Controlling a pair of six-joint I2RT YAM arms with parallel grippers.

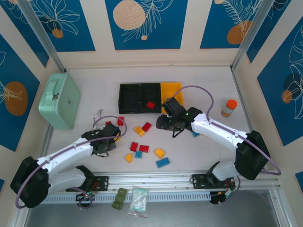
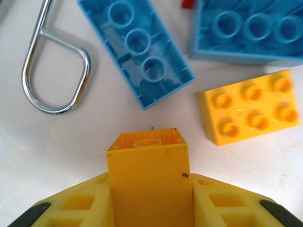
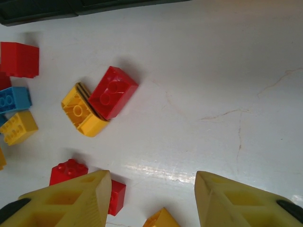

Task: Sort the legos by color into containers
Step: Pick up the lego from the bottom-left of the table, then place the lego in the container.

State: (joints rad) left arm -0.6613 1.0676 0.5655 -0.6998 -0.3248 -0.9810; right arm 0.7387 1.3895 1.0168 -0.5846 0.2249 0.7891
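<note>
Patterned blue walls are closing in the white table [image 1: 208, 85] on the left, far and right sides. At the far left the mint green case [image 1: 59, 100] is taking one corner, so I am keeping my left arm on the near side of it. My left gripper [image 1: 110, 138] is clamping a yellow brick [image 2: 149, 175] between its fingers, with a metal clip [image 2: 57, 71] and a blue brick [image 2: 137, 47] lying just beyond it.

I am judging the sorting as only beginning. About ten loose legos [image 1: 143, 148] are lying in the middle of the table, while the containers [image 1: 120, 98] at the far side are holding one red brick [image 1: 150, 105], in the middle black bin.

My right gripper [image 1: 165, 124] is hovering near the yellow bin [image 1: 171, 89], its fingers apart and nothing between them. Further right the bottle [image 1: 229, 108] is standing well apart, leaving open room there.
</note>
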